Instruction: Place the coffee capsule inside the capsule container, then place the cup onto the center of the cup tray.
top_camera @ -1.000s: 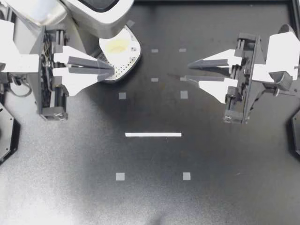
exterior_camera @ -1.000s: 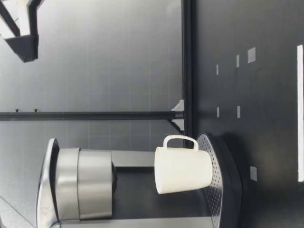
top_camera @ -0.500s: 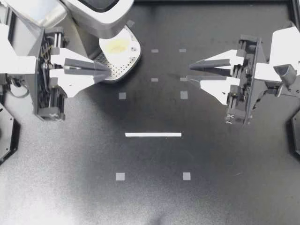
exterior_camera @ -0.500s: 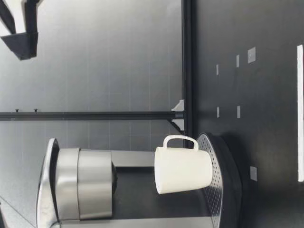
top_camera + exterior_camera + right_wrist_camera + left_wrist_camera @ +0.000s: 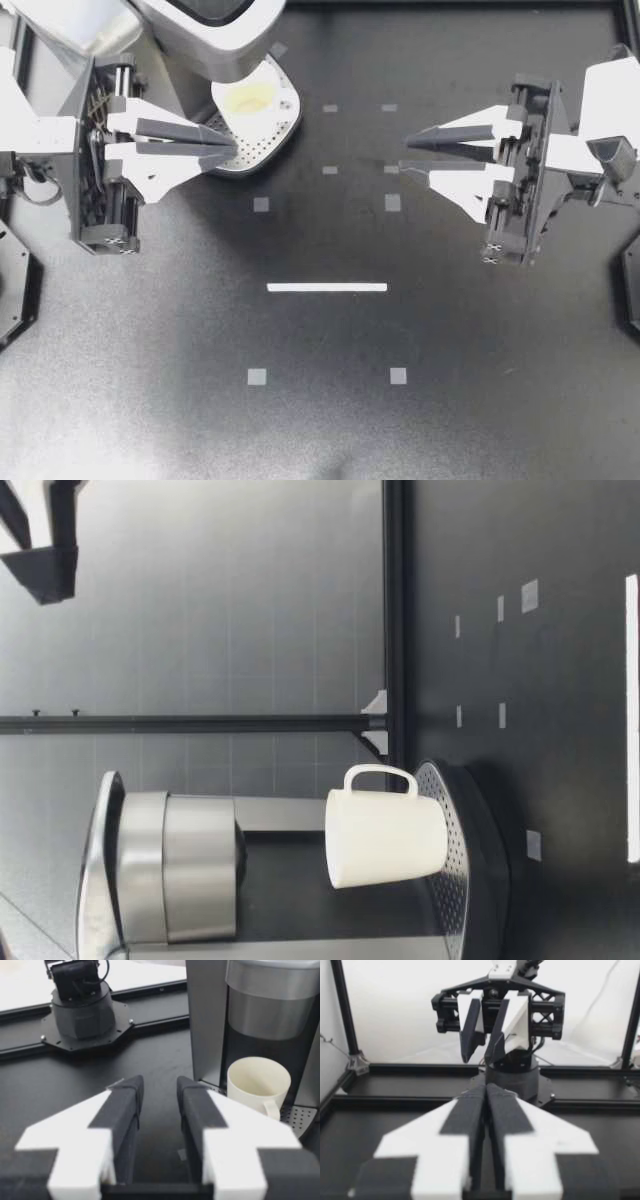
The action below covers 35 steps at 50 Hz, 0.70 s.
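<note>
Barely anything has changed in the last second. The left tool (image 5: 236,145) has shifted a hair and is pinched nearly closed on nothing, and the right tool (image 5: 403,153) hangs back with a narrow gap, also empty. The white handled cup (image 5: 250,98) hasn't budged on the perforated metal cup tray (image 5: 255,152) under the silver coffee machine (image 5: 210,30), so the job looks basically done. The cup is upright, with its long axis vertical, mouth up and handle toward the right arm. No capsule is visible.
</note>
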Available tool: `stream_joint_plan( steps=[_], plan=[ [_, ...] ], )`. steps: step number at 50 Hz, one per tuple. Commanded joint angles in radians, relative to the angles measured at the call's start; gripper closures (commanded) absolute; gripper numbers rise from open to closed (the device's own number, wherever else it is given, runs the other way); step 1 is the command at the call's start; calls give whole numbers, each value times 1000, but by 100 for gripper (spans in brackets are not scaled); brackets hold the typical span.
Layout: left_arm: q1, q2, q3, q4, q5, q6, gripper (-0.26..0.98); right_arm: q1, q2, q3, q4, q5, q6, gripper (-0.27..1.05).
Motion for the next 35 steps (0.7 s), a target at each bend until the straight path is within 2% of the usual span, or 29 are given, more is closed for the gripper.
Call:
stream_joint_plan(
  steps=[1, 35],
  plan=[
    [3, -6, -11, -2, -17, 3, 62, 6, -17, -8, -3, -9, 3, 40],
    [3, -6, 20, -2, -117, 23, 62, 6, -21, 6, -3, -29, 9, 40]
  ],
)
